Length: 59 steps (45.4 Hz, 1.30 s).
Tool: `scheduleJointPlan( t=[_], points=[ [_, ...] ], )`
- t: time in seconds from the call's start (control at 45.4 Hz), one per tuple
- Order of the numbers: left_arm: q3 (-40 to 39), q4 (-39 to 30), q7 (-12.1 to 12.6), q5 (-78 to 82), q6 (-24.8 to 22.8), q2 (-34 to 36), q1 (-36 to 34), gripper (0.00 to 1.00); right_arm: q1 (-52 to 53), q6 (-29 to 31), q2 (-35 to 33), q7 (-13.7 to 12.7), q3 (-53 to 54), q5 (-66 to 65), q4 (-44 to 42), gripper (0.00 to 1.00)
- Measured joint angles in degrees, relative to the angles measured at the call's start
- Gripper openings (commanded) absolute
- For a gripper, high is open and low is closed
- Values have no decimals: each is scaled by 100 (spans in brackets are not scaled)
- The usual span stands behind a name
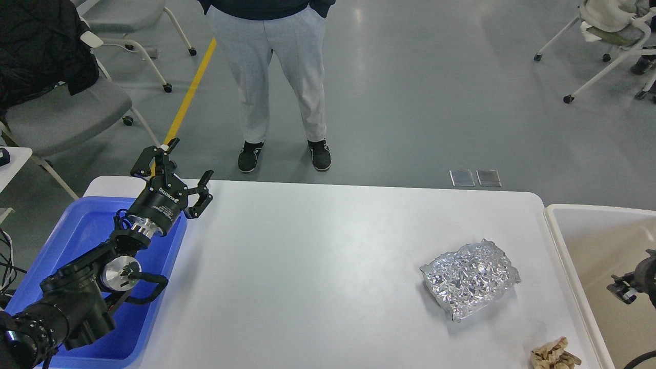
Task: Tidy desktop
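The white desktop (318,256) fills the middle of the head view. A crumpled sheet of silver foil (469,279) lies on its right part. A crumpled beige paper scrap (554,354) lies at the front right edge. My left gripper (190,165) is open and empty, raised over the far corner of the blue tray (87,230) at the table's left. My right gripper (622,289) shows only partly at the right edge, over the beige bin (569,246); its fingers cannot be told apart.
A person (279,77) stands just beyond the table's far edge. Wheeled chairs stand at the back left (66,113) and back right (610,46). A yellow floor line (192,87) runs behind the table.
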Motion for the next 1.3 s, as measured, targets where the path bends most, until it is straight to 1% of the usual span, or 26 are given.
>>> scheduleJointPlan(
  t=[0.154,0.286,0.507,0.661,0.771,0.903,1.102,1.3],
  points=[
    [0,1,0,0,0,0,0,100,223,234,-23,0,-49,-20,19,100],
    [0,1,0,0,0,0,0,100,548,573,-36,-3,-50,-25,29,100],
    [0,2,0,0,0,0,0,100,1126,1394,15,-3,17,13,199,100],
    [0,0,-1,0,0,0,0,100,1363,2017,13,-9,239,31,822,100],
    [0,-1,-2,0,0,0,0,100,1453,2338,-24,-10,379,10,1561,100],
    [0,-2,-1,0,0,-1,0,100,1509,2500,101,-6,447,-11,2065,100],
    [0,-1,-2,0,0,1,0,100,1416,2629,542,44,507,-27,2428,100],
    [0,-2,-2,0,0,-1,0,100,990,2799,1065,355,540,-34,2593,100]
  ],
)
